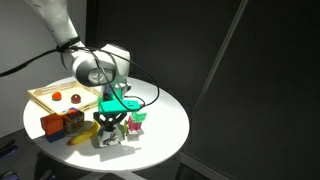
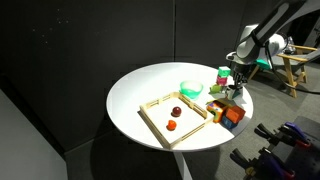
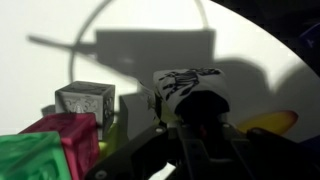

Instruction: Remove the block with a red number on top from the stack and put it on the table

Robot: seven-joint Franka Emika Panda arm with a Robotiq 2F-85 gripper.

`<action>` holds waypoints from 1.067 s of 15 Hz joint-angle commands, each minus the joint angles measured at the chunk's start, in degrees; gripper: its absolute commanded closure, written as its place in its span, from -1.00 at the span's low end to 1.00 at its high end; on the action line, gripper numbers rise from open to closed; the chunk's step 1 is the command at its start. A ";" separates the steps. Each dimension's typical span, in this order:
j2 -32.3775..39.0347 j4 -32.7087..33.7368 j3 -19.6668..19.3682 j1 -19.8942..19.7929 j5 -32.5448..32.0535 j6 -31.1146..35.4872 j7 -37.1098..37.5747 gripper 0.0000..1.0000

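My gripper is shut on the block with black-and-white faces. A faint reddish mark shows on the block's dark face between the fingers. In both exterior views the gripper points down, close over the round white table. I cannot tell whether the block touches the table. The pink cube with green sits just beside the gripper on a grey cube, apart from the held block.
A grey patterned cube stands under the pink one. A wooden tray holds small red items. Orange-and-blue cubes, a yellow object and a green bowl crowd the table edge.
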 commanded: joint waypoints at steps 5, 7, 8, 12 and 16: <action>1.00 0.03 0.92 -2.54 -1.62 0.75 -0.06 -0.15; 1.15 0.00 0.89 -2.56 -1.51 0.72 0.59 -0.47; 1.09 -0.02 0.87 -2.51 -1.44 0.57 0.94 -0.65; 0.77 -0.16 0.47 -1.93 -1.21 0.32 3.92 -1.00; 0.17 -0.34 0.26 -1.53 -0.91 -0.11 9.23 -1.00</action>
